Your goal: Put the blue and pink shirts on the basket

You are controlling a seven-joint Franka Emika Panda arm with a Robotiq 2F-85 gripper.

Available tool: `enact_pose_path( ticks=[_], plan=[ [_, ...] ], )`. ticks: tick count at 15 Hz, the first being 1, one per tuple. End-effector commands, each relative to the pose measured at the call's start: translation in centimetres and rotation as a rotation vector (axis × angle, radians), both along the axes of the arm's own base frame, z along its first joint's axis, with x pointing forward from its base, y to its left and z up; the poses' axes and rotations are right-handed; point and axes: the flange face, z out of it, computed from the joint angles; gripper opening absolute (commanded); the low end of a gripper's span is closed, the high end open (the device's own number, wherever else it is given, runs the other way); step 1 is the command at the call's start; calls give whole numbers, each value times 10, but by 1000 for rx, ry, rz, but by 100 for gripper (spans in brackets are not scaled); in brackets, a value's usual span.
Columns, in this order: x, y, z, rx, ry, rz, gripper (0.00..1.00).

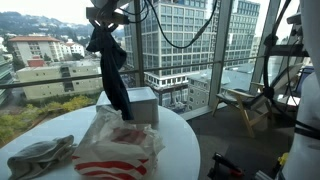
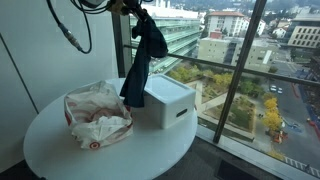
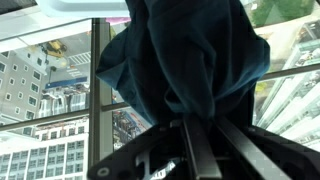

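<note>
My gripper (image 1: 106, 14) is high above the round white table (image 1: 180, 135) and is shut on a dark blue shirt (image 1: 112, 70). The shirt hangs down in a long bunch. In both exterior views its lower end reaches below the top of a white box-like basket (image 1: 143, 103), at the edge nearest a crumpled white and red bag. The gripper (image 2: 128, 6), shirt (image 2: 142, 60) and basket (image 2: 172, 100) also show from another side. In the wrist view the shirt (image 3: 185, 50) fills the space above the closed fingers (image 3: 187, 128). No clearly pink shirt shows.
The crumpled white and red bag-like item (image 1: 118, 148) lies on the table next to the basket and also shows in an exterior view (image 2: 96, 116). A grey cloth (image 1: 40, 156) lies near the table's edge. Tall windows (image 2: 230, 70) stand close behind the table. A wooden chair (image 1: 240, 100) stands beyond it.
</note>
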Motion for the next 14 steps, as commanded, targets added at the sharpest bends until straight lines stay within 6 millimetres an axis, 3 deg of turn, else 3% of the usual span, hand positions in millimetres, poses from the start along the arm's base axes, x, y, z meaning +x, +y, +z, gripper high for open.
enact_pose_path(
  ticks=[1,4,5,7,9,11,14],
  plan=[
    [-8,22,68,-67,-12,-84,10],
    [-17,45,101,-118,-14,-120,10],
    [-18,50,100,-126,6,-124,10],
    [-13,52,78,-168,52,-127,9],
    [-3,45,38,-215,100,-144,10],
    [9,28,-6,-280,142,-188,10],
    [26,-5,-54,-344,179,-304,10]
  ],
)
